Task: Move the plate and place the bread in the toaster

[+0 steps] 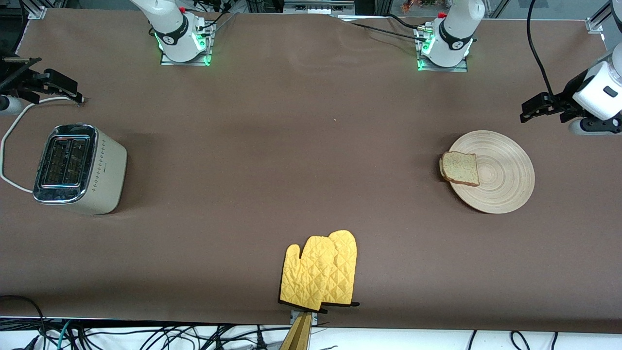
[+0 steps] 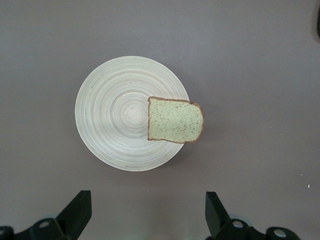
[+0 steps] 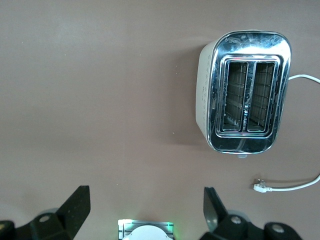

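Clearly both sets of jaws are spread wide and grasp nothing. The left gripper (image 2: 145,215) hangs in the air at the left arm's end of the bench, above bare cloth near the plate (image 1: 505,182); its fingers (image 2: 77,210) frame the plate in the left wrist view. The right gripper (image 3: 145,215) hangs at the right arm's end, up over bare cloth beside the toaster (image 1: 104,170), whose two slots gape off to one side.

The bread (image 1: 460,168) lies flat on the plate's rim, on the side toward the bench's middle, one crust overhanging the cloth. The white cord (image 1: 9,141) loops from the toaster by the bench's edge. A pair of yellow oven mitts (image 1: 318,272) lies at the middle of the front-camera edge.
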`<state>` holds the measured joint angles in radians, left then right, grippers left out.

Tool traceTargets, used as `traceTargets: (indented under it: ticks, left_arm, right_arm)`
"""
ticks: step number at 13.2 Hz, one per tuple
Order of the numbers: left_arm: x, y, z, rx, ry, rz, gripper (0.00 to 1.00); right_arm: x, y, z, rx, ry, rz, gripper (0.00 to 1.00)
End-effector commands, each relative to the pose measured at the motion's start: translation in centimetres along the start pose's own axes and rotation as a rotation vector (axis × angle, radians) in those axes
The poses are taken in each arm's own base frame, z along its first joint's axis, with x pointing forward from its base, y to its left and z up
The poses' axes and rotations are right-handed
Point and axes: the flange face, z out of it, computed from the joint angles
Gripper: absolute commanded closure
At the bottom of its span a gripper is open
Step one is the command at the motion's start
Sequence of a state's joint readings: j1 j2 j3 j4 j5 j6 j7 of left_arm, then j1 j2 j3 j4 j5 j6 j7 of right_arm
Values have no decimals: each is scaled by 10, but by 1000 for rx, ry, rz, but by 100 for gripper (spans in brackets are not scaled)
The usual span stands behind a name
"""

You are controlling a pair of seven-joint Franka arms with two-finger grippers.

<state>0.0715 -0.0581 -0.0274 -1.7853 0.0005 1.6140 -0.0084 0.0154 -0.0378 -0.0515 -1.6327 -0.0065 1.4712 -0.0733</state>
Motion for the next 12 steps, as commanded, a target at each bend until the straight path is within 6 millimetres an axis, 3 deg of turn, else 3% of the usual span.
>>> traceTargets:
  ticks: [1,10,11,12]
  left_arm:
    - [-2,6,1,-12,-11,9,0]
    - [-1,-1,-8,-49,-7,-7,0]
    - [2,-17,-9,-58,-3,-8,0]
    - [15,-56,6,-95,-25,24,0]
  right_arm:
    - [0,-1,-6,12,0,13,0]
    - [0,-1,-6,12,-1,13,0]
    - [0,0,-6,13,-1,14,0]
    - [0,-1,-6,12,-1,13,0]
